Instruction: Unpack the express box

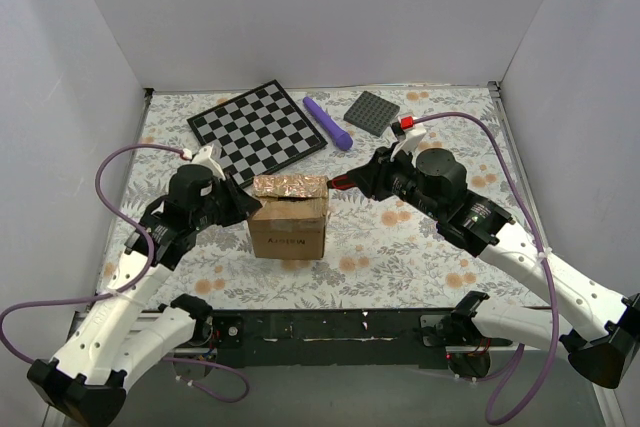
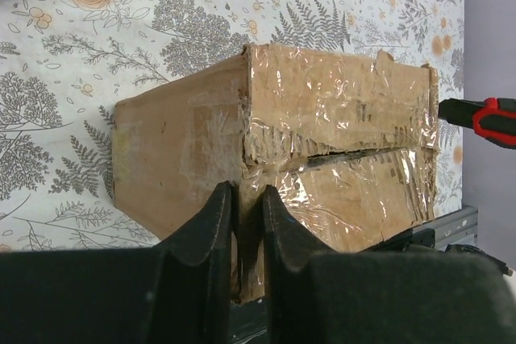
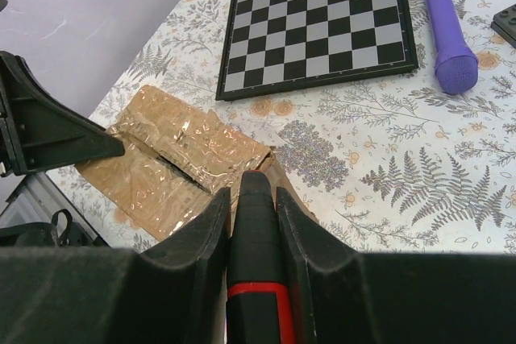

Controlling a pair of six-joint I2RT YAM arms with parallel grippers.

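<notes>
The express box (image 1: 288, 217) is a small brown carton standing mid-table, with crinkled glossy tape over its top flaps (image 2: 339, 142) and a dark slit along the seam (image 3: 173, 163). My left gripper (image 1: 243, 205) is at the box's left side. Its two black fingers (image 2: 244, 203) are closed down to a narrow gap, with the box's cardboard edge pinched between them. My right gripper (image 1: 362, 179) is just off the box's right end, shut on a black and red cutter (image 3: 256, 231). The cutter's tip (image 2: 484, 118) points at the right edge of the taped top.
A chessboard (image 1: 258, 127) lies behind the box at back left. Beside it are a purple cylinder (image 1: 328, 122) and a dark grey square plate (image 1: 372, 112). White walls close in the left, right and back of the flower-patterned table (image 1: 400, 247).
</notes>
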